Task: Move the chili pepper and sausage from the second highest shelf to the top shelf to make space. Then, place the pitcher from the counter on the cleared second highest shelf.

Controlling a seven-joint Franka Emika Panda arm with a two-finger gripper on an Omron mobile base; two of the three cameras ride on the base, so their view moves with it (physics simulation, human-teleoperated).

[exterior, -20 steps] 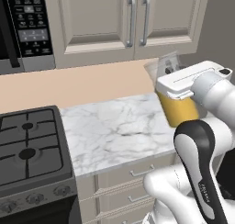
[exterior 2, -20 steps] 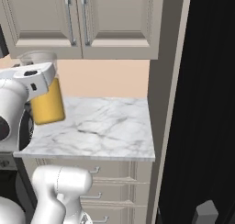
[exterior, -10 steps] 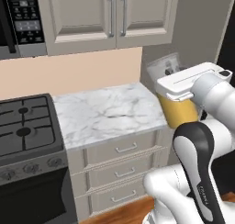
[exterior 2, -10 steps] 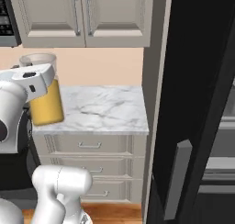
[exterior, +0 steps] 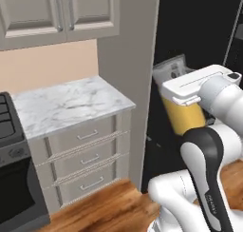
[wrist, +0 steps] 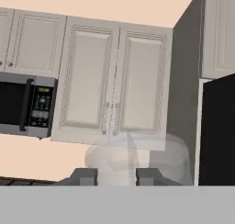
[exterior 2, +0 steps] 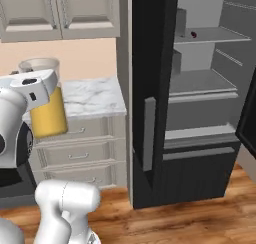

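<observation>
The fridge (exterior 2: 200, 103) stands open beside the counter (exterior 2: 95, 95), its second highest shelf (exterior 2: 202, 83) bare — I judge it cleared so my load can go in. On the top shelf (exterior 2: 212, 35) a small dark red speck, probably the chili pepper (exterior 2: 193, 35), sits near the front. I carry the pitcher (exterior 2: 46, 113) upright so the orange-yellow liquid stays in, my pincer (wrist: 116, 176) clamped on its handle — the clear handle rises just between my fingertips.

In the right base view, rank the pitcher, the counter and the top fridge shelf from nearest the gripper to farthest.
1. Pitcher, held in the gripper.
2. Counter, just right of it.
3. Top shelf, far right inside the fridge.
</observation>
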